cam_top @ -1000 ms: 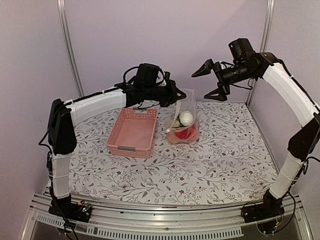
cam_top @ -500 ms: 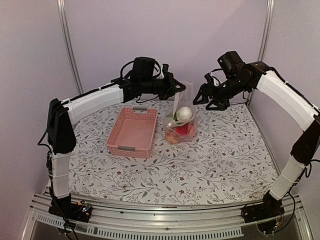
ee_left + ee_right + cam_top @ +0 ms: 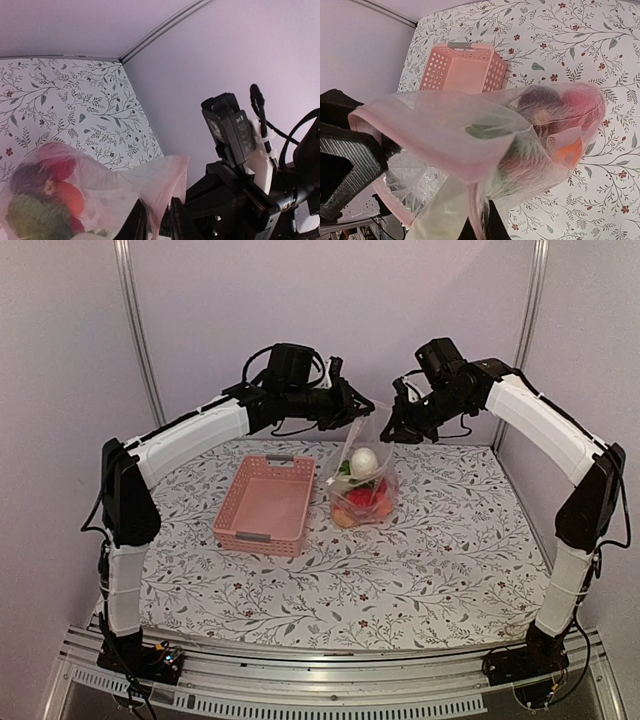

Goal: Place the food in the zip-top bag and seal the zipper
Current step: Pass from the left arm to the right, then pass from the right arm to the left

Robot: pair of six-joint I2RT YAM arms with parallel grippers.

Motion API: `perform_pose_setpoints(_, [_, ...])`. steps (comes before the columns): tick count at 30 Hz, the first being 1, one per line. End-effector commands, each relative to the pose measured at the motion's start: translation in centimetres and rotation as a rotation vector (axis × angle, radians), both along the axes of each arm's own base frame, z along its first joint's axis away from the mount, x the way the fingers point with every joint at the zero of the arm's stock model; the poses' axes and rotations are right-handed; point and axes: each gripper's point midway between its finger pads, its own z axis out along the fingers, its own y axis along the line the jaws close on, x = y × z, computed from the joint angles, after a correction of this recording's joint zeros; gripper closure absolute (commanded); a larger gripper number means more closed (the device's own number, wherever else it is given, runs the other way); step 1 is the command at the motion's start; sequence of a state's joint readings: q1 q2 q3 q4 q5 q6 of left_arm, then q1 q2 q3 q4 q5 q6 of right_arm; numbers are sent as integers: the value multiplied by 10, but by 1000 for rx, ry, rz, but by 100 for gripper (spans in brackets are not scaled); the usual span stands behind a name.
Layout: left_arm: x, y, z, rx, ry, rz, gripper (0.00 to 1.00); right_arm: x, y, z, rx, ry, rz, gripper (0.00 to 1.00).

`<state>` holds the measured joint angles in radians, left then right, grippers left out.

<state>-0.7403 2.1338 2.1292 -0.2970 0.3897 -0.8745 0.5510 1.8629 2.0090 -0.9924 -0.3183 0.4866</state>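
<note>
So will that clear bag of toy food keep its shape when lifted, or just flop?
Probably floppy: the zip-top bag sags, crinkled, between the left gripper and right gripper pinching its top edge. The food is bunched at the bottom, so it would likely be bottom-heavy and swing. The film looks slick, so that thin edge might slip.

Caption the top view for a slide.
Left tool and right tool pinch the mouth of a clear bag holding toy food, beside a pink basket.

Left claw (image 3: 356, 420) and right claw (image 3: 389, 431) crowd the zip-top bag (image 3: 368, 485) (pink basket (image 3: 265, 502) near its left); table (image 3: 470, 530) rightward open.
</note>
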Motion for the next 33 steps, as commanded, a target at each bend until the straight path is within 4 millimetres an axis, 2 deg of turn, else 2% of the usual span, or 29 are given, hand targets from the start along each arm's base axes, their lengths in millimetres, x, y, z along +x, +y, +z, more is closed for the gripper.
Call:
perform_pose_setpoints(1, [4,12,4,151,-128,36,76,-14,-2,14,89,99,-23,100])
perform_pose_setpoints(3, [7,27,18,228,-233,71,63,-19,-6,22,178,158,-46,100])
perform_pose_setpoints(4, [4,37,36,268,-330,80,56,-21,-12,31,227,164,-60,100])
perform_pose_setpoints(5, [-1,45,50,303,-409,92,41,-21,-15,35,279,179,-77,100])
perform_pose_setpoints(6, [-5,53,58,342,-471,103,30,-24,-19,36,329,211,-104,100])
perform_pose_setpoints(7, [-11,62,66,369,-515,117,12,-28,-24,47,386,216,-102,100])
perform_pose_setpoints(8, [-16,72,65,395,-530,124,2,-26,-28,51,428,230,-124,100])
perform_pose_setpoints(9, [-22,81,63,412,-541,133,1,-28,-30,58,469,239,-116,100])
perform_pose_setpoints(12, [-46,114,57,378,-560,199,0,-26,-33,54,521,293,-124,100])
perform_pose_setpoints(14, [-69,127,51,323,-575,183,0,-27,-31,58,554,307,-121,100])
perform_pose_setpoints(16, [-98,125,41,268,-597,71,2,-26,-31,55,560,319,-136,100])
perform_pose_setpoints(18, [-126,113,23,253,-637,-80,13,-26,-31,50,557,323,-133,100])
perform_pose_setpoints(20, [-142,102,-4,296,-647,-170,22,-26,-31,47,559,328,-136,100])
perform_pose_setpoints(22, [-147,91,-25,304,-624,-203,31,-26,-30,48,561,328,-129,100])
perform_pose_setpoints(25, [-152,72,-42,281,-640,-218,34,-25,-29,53,572,321,-118,100])
perform_pose_setpoints(29, [-138,58,-55,273,-633,-152,34,-26,-28,57,580,313,-104,100])
perform_pose_setpoints(33, [-126,47,-55,227,-646,-108,34,-27,-29,58,581,312,-106,100])
